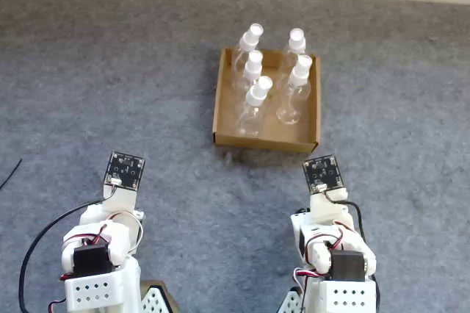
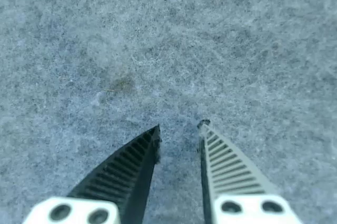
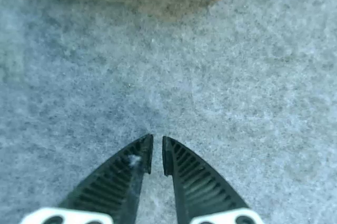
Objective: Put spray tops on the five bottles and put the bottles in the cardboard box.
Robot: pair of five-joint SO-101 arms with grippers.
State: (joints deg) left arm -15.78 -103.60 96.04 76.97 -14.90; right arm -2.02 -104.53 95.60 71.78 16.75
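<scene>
All five bottles [image 1: 250,111] stand upright in the cardboard box [image 1: 264,141], long axes vertical, white spray tops [image 1: 258,91] uppermost. Nozzle direction is too small to read.

I judge them light, thin clear plastic: slick, squashy at the belly, easily tipped. The best hold looks to be the neck just under the cap.

Left gripper [image 2: 180,129] hangs over the bare grey felt mat [image 2: 158,34], jaws slightly parted, holding nothing. Right gripper [image 3: 157,142] sits near the box's front corner, jaws all but closed, empty.
</scene>
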